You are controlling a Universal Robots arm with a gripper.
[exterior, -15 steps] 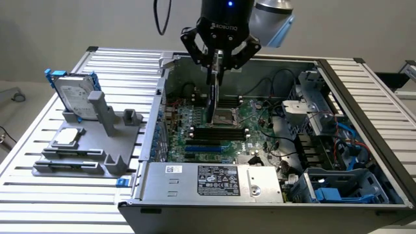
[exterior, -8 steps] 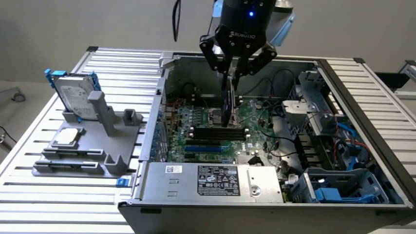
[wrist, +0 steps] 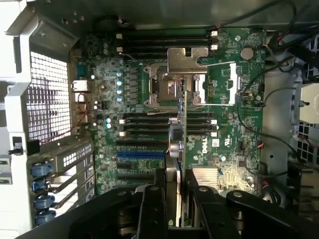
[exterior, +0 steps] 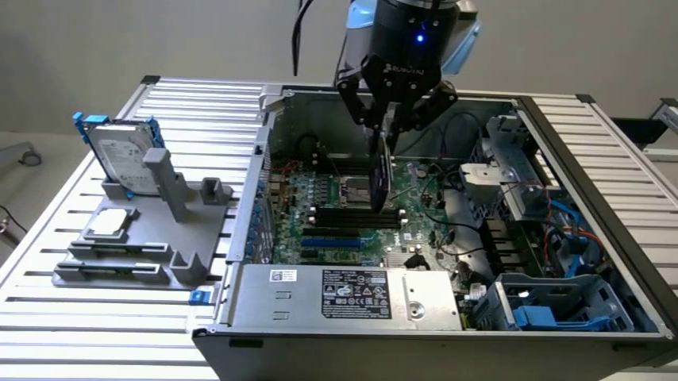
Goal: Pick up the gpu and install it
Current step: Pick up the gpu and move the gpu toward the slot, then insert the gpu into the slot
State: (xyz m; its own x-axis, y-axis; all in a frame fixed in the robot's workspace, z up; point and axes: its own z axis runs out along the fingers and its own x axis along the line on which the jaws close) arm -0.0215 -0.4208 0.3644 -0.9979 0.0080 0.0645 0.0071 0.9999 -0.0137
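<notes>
The gpu (exterior: 382,178) hangs edge-on and upright inside the open computer case (exterior: 257,182), above the motherboard (exterior: 317,198) near the processor socket. My gripper (exterior: 388,127) is shut on its top edge. In the wrist view the gpu (wrist: 180,144) shows as a thin vertical strip clamped between my two black fingers (wrist: 152,199), over the long black memory slots (wrist: 164,120) and next to the blue expansion slot (wrist: 139,154). Its lower edge looks to be above the board, but I cannot tell whether it touches.
A silver hard drive in a blue frame (exterior: 119,155) stands on a grey fixture (exterior: 138,254) on the slatted table at the exterior view's left. The power supply (exterior: 350,294) closes the case's near side. Cables and drive cages (exterior: 529,238) crowd the case's right part.
</notes>
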